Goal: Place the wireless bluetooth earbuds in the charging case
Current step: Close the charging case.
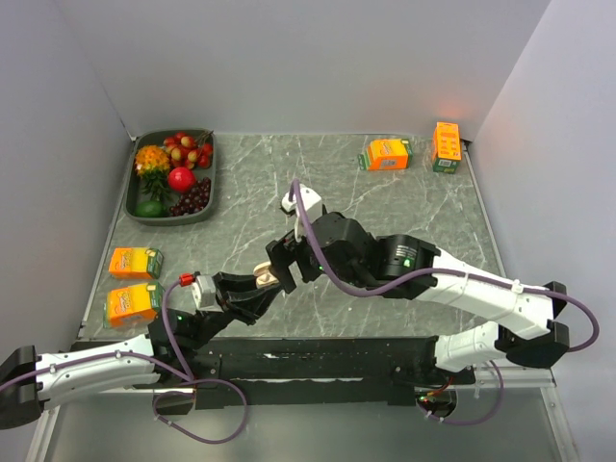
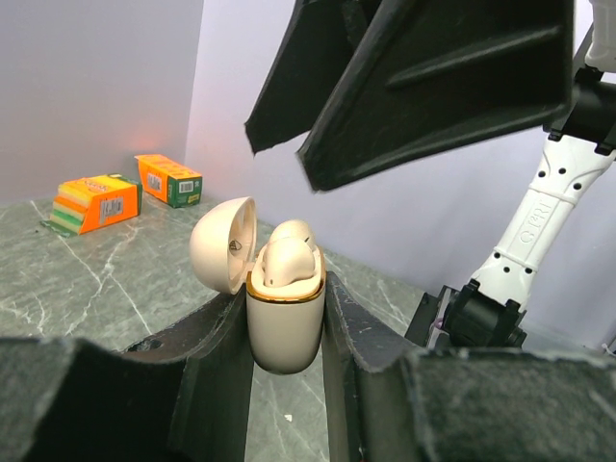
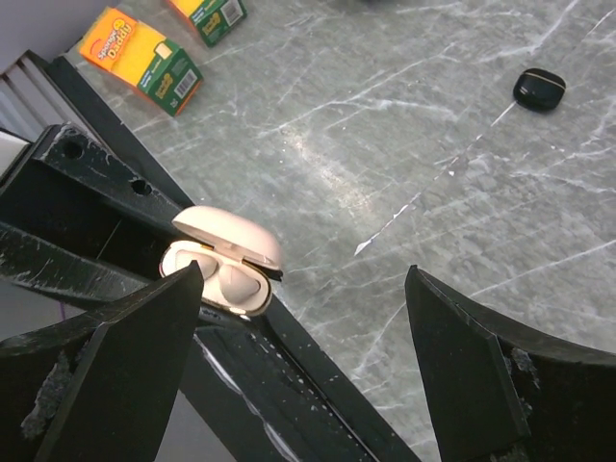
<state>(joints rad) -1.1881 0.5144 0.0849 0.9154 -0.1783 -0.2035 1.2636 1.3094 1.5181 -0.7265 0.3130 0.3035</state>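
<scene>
Table [image 1: 404, 207]: grey marble top, and the charging case [image 2: 284, 332] is lifted clear above it.
Right gripper [image 3: 303, 284]: jaws spread wide, nothing in them, hovering directly over the case.
Left gripper [image 2: 282, 294]: clamped tight on the case's lower body, lid [image 2: 223, 245] flipped back.
Earbuds [image 2: 287, 258]: cream pair sitting in the case's wells. They look light, glossy and slippery, so press gently on the domed tops rather than pinching.
</scene>
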